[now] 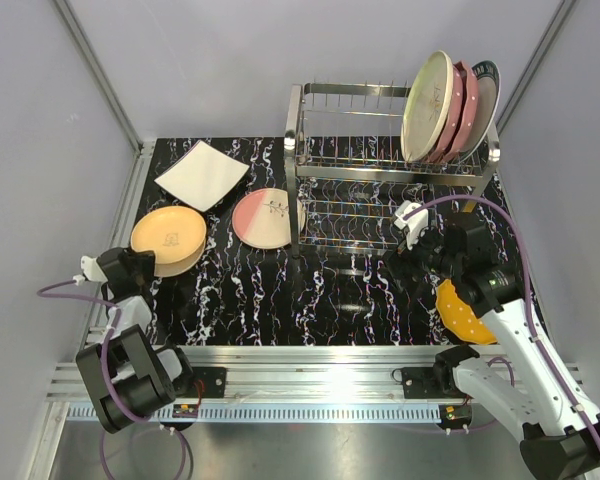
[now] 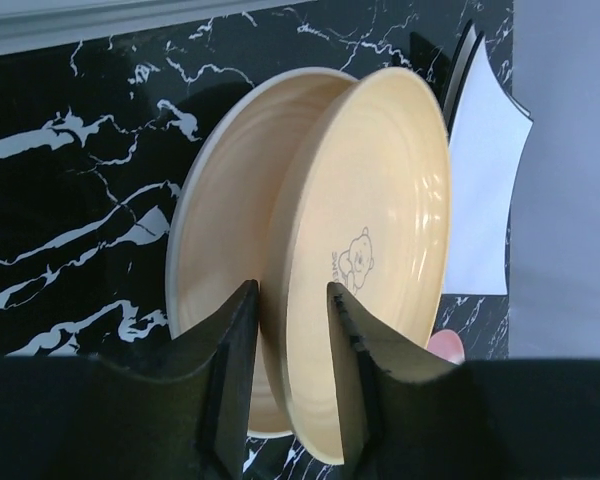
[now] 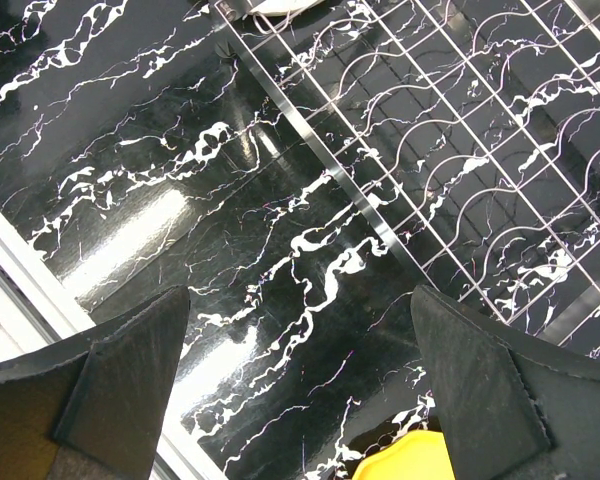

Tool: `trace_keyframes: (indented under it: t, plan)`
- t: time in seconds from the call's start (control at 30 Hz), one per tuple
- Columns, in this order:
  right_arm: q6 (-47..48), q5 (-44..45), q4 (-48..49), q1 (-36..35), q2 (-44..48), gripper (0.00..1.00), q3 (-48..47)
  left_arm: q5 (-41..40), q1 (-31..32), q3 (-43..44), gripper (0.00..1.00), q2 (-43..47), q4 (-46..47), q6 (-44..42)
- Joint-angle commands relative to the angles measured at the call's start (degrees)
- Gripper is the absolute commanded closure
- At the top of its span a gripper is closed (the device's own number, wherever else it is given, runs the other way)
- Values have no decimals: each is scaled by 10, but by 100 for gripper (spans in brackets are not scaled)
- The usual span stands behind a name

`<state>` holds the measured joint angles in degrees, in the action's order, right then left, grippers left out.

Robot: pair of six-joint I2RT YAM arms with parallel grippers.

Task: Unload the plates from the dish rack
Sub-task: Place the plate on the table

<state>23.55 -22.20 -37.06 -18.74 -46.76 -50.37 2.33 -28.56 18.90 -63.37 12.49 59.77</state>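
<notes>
Rack, overhead: dish rack of shiny chrome wire, two tiers with rows of upright tines, on a black, white-veined marble table.
Plates in rack, overhead: four round plates stand on edge, leaning together, at the upper tier's right end: cream plate, two pink dotted plates, dark-rimmed plate.
Plates left of rack, overhead: pink-cream plate with a twig motif lies flat just beside the rack. The white square plate is farther left, and the stacked yellow-orange plates are farthest left.
Plate before rack's right end, overhead: orange dotted plate, flat, partly under the right arm.
Left gripper, overhead: at the near rim of the yellow-orange plates, well left of the rack.
Right gripper, overhead: just in front of the rack's lower tier.
Left wrist view: black fingers stand narrow. The glossy rim of the top yellow-orange plate, printed with a small bear, sits in the gap. Whether the pads press it cannot be told.
Right wrist view: matte black fingers spread wide over the marble, with the rack's wire grid at upper right.
</notes>
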Motion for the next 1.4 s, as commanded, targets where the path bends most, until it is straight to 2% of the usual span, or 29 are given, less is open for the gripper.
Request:
trace_keyframes:
  t: [0.0, 0.07, 0.13, 0.2, 0.3, 0.33, 0.37, 0.47, 0.57, 0.7, 0.83, 0.93, 1.13, 1.3, 1.37]
  plan:
    - [-1, -15, 26, 5, 4, 0, -1, -22, -3, 28, 61, 11, 29, -10]
    - [-1, -16, 27, 8, 4, 0, -1, -22, -3, 32, 46, 16, 18, -12]
    - [-1, -16, 26, 8, 6, 0, -1, -22, -3, 38, 37, 28, 1, -19]
    - [-1, -18, 26, 10, 6, 0, -2, -35, -3, 47, 31, 50, -22, -28]
    - [-1, -20, 25, 11, 5, 0, -2, -47, -4, 68, 17, 78, -78, -47]
    - [0, -21, 24, 12, 6, 0, -2, -50, -4, 82, 16, 85, -92, -51]
    - [0, -21, 24, 13, 5, 0, -2, -61, -3, 90, 9, 98, -123, -48]
    - [3, -24, 21, 16, 4, 0, -3, -70, -2, 119, 2, 116, -190, -46]
    - [8, -30, 16, 17, 4, 0, -4, -35, -2, 131, 1, 128, -207, -61]
    - [15, -39, 5, 18, -1, 0, -9, 41, 8, 120, 1, 161, -172, -95]
    - [24, -53, -6, 20, -4, 0, -13, 124, 35, 113, 1, 196, -126, -159]
    - [29, -56, -13, 25, -5, 0, -14, 182, 83, 132, 1, 219, -108, -219]
    - [42, -37, -19, 33, -12, 0, -12, 203, 210, 195, 1, 235, -139, -329]
    - [51, -14, -51, 33, -7, 0, -37, 223, 254, 212, 1, 251, -156, -370]
    - [46, -12, -92, 33, -12, 0, -84, 235, 263, 205, 1, 259, -160, -377]
